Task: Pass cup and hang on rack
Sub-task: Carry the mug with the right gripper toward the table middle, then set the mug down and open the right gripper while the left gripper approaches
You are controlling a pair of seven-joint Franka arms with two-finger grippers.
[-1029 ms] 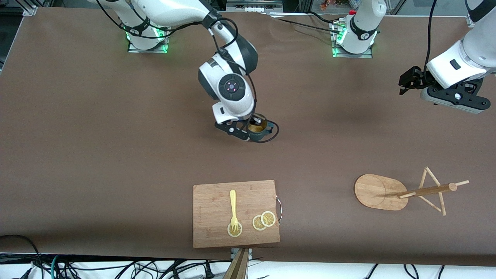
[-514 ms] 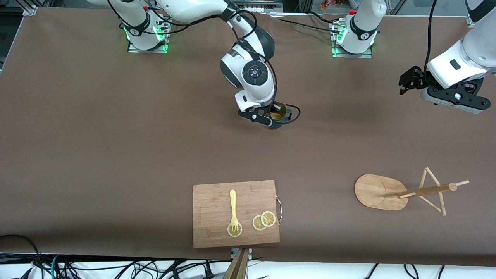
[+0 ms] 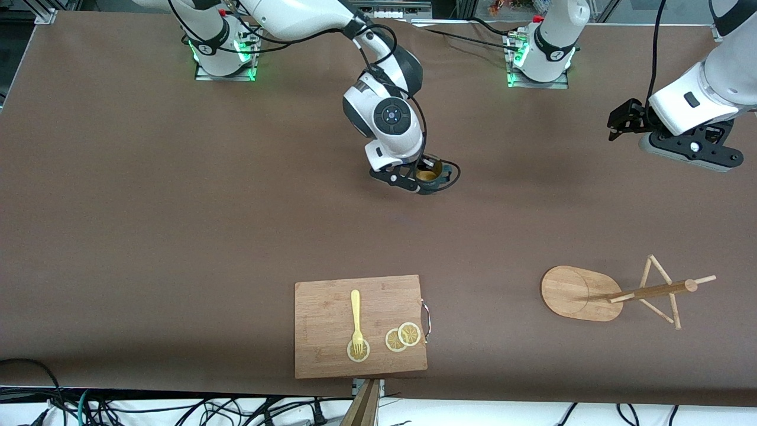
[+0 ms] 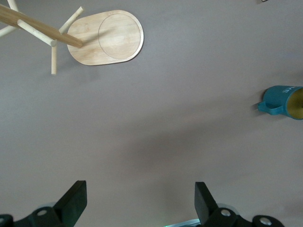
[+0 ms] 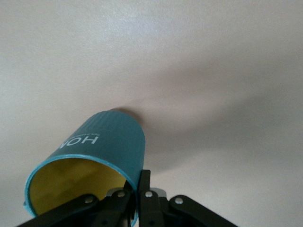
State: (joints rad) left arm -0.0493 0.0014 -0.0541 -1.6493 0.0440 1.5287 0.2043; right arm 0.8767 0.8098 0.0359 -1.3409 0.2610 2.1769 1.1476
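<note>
The dark teal cup (image 3: 430, 176) with a yellowish inside is in my right gripper (image 3: 421, 177), over the middle of the table. In the right wrist view the fingers pinch the cup's rim (image 5: 135, 187), one inside and one outside, and pale lettering shows on the cup (image 5: 102, 142). It also shows in the left wrist view (image 4: 283, 100), handle outward. The bamboo rack (image 3: 621, 291) stands toward the left arm's end, nearer the front camera; its oval base (image 4: 106, 38) and pegs show in the left wrist view. My left gripper (image 3: 621, 118) is open and empty, up over the left arm's end of the table.
A rectangular wooden cutting board (image 3: 331, 307) lies near the front edge with a yellow fork (image 3: 356, 316) and lemon slices (image 3: 402, 337) on it. Arm bases with green lights stand along the table's back edge. Cables hang below the front edge.
My right arm has carried the cup toward the left arm's end and away from the front camera, slowing over the last half second. My left gripper has shifted only slightly.
</note>
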